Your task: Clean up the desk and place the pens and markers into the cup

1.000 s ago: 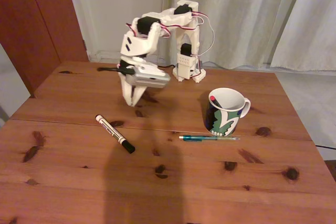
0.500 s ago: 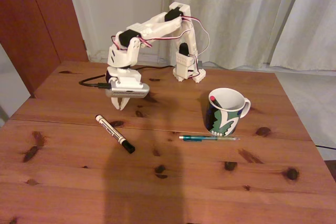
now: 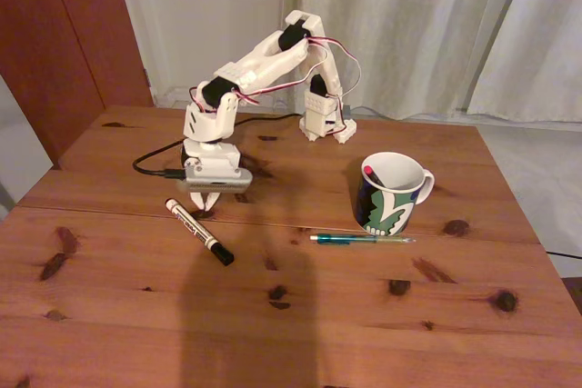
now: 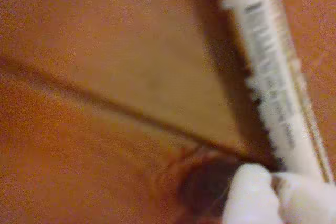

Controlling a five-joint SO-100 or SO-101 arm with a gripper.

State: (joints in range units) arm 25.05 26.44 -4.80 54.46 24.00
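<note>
The hand [image 3: 208, 205] is hanging low over the white marker [image 3: 198, 231], near the worktop's [image 3: 382, 315] left edge, just by the marker's upper end; its fingers are closed. In the wrist view the marker [image 4: 268, 77] is lying just beside a fingertip [image 4: 249, 198]. One red-tipped pen [image 3: 368, 171] is standing in the cup [image 3: 393, 194], toward the right edge, and the green pen [image 3: 362, 239] is lying just in front of it. I judge the marker pickup is in hand; next, the hand needs to straddle the barrel and close.
</note>
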